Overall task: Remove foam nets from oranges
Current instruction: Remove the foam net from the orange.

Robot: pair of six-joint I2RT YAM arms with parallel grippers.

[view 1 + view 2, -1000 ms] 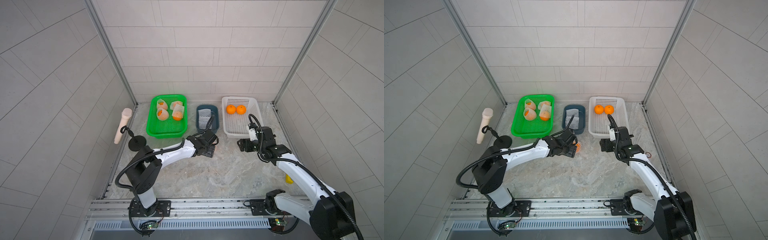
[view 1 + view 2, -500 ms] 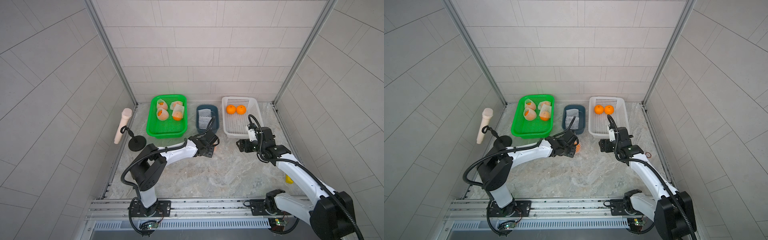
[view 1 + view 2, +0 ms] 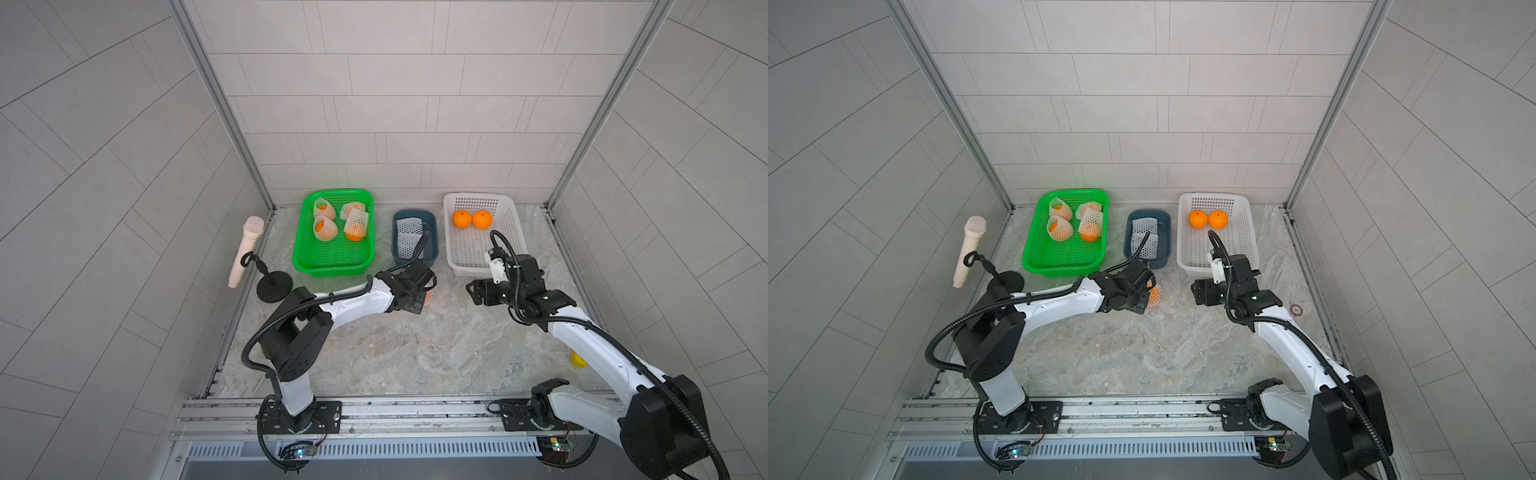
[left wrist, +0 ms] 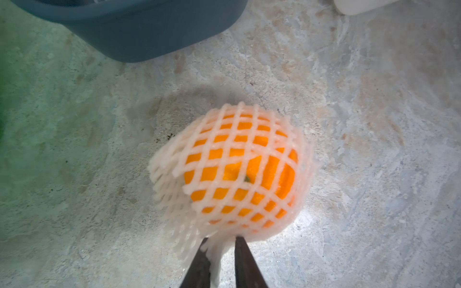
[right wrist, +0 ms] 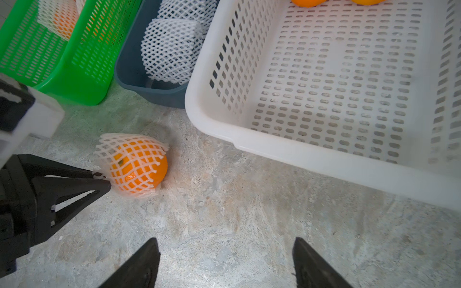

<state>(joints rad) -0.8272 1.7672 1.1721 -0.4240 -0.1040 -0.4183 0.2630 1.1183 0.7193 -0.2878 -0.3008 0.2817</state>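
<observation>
One orange (image 4: 232,174) sits on the marble-patterned tabletop (image 3: 415,353), just in front of the blue tub (image 3: 432,220) and between the two arms. A white foam net (image 4: 174,159) covers most of it, with bare peel showing at the end that faces away from the left arm. The left hand (image 4: 220,243) is narrowed to a pinch: its two dark fingertips grip a bunched edge of that foam net at the near side of the fruit. The right hand (image 5: 224,243) is spread wide and holds nothing. It hangs over bare tabletop near the front wall of the white basket (image 3: 473,270), apart from the netted fruit.

Three containers stand in a row along the back wall. The green basket (image 3: 332,270) holds four netted oranges (image 3: 324,228), clustered at its far end. The blue tub in the middle holds two loose foam nets (image 5: 169,49), flattened and overlapping. The white basket holds two bare oranges (image 3: 462,218), side by side and touching at its far end.

That makes seven oranges in all: five in nets and two uncovered. One microphone (image 3: 247,249) on a black stand is at the left edge of the tabletop.
</observation>
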